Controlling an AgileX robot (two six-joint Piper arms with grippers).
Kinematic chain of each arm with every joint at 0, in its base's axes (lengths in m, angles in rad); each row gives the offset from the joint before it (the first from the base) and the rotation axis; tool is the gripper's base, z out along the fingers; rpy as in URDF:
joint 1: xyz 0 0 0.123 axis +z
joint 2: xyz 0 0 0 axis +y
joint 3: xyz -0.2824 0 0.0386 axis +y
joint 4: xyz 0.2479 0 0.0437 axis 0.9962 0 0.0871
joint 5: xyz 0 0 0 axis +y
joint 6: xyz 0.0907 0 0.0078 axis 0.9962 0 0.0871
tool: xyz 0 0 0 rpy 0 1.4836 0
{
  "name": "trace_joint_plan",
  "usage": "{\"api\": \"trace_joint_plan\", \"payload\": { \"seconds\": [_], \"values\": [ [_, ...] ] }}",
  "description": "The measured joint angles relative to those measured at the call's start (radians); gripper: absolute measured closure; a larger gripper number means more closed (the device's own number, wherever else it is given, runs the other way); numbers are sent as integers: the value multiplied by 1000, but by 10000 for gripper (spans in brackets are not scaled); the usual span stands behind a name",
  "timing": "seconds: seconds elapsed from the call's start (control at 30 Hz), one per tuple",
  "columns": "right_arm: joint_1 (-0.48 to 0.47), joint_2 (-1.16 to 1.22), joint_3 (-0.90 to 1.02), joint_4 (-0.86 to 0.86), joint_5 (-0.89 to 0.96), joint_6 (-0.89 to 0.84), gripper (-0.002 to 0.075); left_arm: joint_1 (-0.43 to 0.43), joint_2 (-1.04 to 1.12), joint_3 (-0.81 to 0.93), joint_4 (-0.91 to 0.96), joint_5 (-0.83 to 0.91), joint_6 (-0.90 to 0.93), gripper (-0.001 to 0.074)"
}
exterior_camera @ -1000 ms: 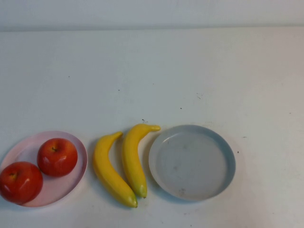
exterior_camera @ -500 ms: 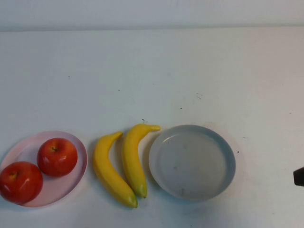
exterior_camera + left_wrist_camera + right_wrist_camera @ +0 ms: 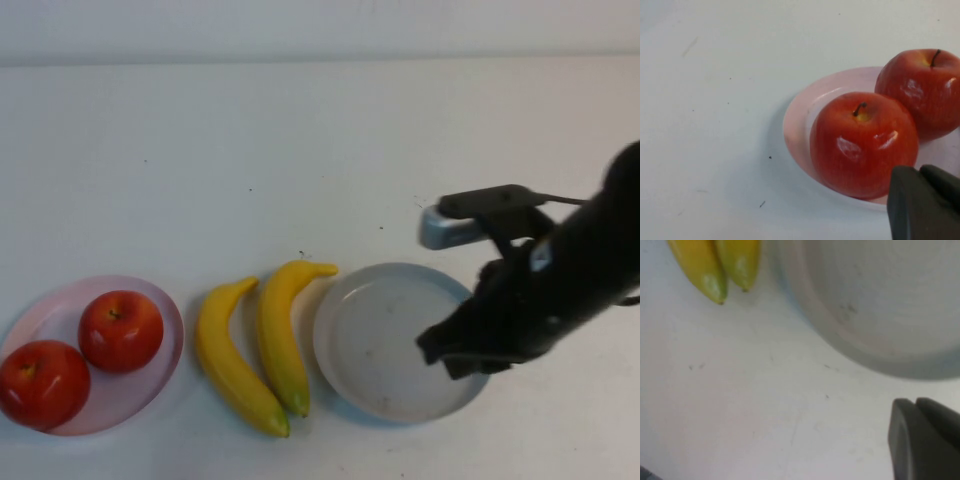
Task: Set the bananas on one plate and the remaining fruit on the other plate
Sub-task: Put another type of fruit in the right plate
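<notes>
Your right arm (image 3: 560,285) hangs over the grey plate's (image 3: 400,345) right rim, near the desk's front edge; right gripper (image 3: 927,440) reads closed, empty. Pink plate (image 3: 150,300), front-left corner, carries both apples (image 3: 120,330). Bananas (image 3: 255,345) lie on the desk between the plates. Left gripper (image 3: 925,202): beside the apples, closed, empty.

No readable text, label, brand, number or sign appears on anything.
</notes>
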Motion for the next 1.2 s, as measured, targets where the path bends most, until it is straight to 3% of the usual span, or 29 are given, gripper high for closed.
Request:
{"api": "trace_joint_plan", "payload": {
  "seconds": [0.27, 0.53, 0.63, 0.87, 1.2],
  "values": [
    [164, 304, -324, -7, 9, 11, 696, 0, 0, 0, 0, 0, 0, 736],
    [199, 568, -648, -18, 78, 15, 403, 0, 0, 0, 0, 0, 0, 736],
    [199, 649, -739, -26, 102, 29, 345, 0, 0, 0, 0, 0, 0, 736],
    [199, 787, -906, -69, 152, 67, 321, 0, 0, 0, 0, 0, 0, 736],
    [199, 879, -984, -98, 166, 91, 323, 0, 0, 0, 0, 0, 0, 736]
  ]
}}
